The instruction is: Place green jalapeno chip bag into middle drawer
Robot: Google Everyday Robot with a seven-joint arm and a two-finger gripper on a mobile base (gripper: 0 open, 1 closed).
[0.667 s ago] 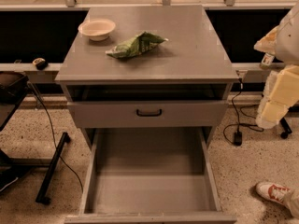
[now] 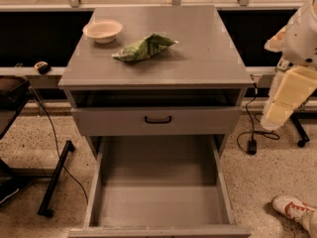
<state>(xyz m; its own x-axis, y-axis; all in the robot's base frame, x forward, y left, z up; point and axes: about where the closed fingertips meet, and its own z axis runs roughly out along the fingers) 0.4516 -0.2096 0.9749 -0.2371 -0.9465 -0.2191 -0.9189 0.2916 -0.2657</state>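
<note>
The green jalapeno chip bag lies crinkled on the grey cabinet top, right of centre-left. The middle drawer is pulled out wide open below, and its smooth grey floor is bare. My gripper is at the cream lower end of the white arm at the right edge. It hangs beside the cabinet's right side, higher than the drawer front, far from the bag and holding nothing that I can see.
A cream-white round bowl stands at the back left of the cabinet top. A flat drawer front with a small black handle sits above the open drawer. A black stand leg and cables lie on the left floor, and a shoe is at lower right.
The arm's cream lower end has shifted a little to the left, toward the cabinet. The bag, bowl and drawer have not moved.
</note>
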